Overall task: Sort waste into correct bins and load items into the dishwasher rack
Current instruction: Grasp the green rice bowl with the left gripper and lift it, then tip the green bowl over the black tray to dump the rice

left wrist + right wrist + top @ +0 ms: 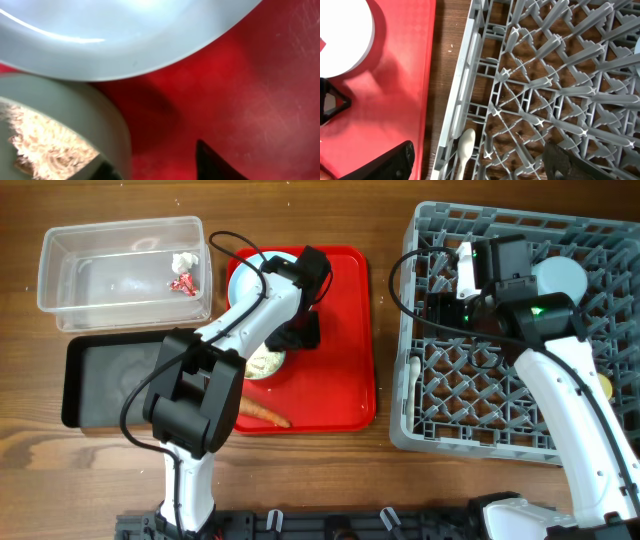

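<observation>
On the red serving tray (335,300), a pale green bowl (265,363) holds rice-like scraps (45,145), next to a light blue bowl (250,280). My left gripper (292,342) is open at the green bowl (85,115); its rim wall lies between the fingers (160,170). The blue bowl fills the top of the left wrist view (125,35). An orange carrot (262,413) lies at the tray's front. The wrapper (183,275) is in the clear tub (120,240). My right gripper (437,308) hangs open and empty (480,165) over the grey rack (520,420), above the white spoon (465,147).
The black tray (110,380) sits in front of the clear tub, left of the red tray. A pale round dish (558,277) stands at the rack's back, and a yellow cup (606,387) shows at its right edge. A strip of wooden table (388,330) separates tray and rack.
</observation>
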Available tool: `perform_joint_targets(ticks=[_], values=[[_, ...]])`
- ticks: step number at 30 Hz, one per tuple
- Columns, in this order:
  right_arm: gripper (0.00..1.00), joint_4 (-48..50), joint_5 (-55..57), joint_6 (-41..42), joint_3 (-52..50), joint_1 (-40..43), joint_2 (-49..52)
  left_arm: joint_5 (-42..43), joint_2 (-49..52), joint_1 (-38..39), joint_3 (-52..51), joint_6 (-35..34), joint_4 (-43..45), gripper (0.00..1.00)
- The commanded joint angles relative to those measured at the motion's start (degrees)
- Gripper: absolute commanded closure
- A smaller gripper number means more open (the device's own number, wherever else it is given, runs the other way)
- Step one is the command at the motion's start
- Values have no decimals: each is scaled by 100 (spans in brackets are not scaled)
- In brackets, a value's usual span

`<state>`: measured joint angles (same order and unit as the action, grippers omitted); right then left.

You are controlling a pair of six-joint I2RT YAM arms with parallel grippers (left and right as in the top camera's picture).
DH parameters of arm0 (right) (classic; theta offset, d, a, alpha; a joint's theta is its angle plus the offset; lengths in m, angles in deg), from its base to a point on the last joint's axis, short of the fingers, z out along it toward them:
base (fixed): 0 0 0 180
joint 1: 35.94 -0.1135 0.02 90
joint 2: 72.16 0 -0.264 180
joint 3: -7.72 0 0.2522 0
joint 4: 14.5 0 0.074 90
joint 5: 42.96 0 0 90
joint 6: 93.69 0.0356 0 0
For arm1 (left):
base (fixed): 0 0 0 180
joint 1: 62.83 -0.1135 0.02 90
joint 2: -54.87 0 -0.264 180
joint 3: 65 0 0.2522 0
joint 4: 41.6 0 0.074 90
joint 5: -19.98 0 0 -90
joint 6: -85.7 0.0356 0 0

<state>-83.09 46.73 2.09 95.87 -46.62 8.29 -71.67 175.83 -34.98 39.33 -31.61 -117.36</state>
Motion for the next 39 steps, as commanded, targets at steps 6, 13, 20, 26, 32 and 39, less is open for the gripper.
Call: perform_joint_targets(ticks=[6,13,20,26,32,39], values=[[17,-24,96,79,59,-15,33,-59,66,15,-66,-17,7,96],[17,-33,98,74,59,-15,33,-166,-632,-136,-66,-20,-323,96],[17,-48,96,61,59,-7,33,238,-1779,-1152,-66,411,-826,96],[17,-48,101,33,59,-7,33,2573,-1993,-3018,-68,1821,-1012,96],[17,-76,188,26,59,-7,33,4520,-1993,-4649,-68,3423,-1473,96],[17,-160,201,28,59,-7,33,5761,-1991,-6109,-798,4065,-1355,96]])
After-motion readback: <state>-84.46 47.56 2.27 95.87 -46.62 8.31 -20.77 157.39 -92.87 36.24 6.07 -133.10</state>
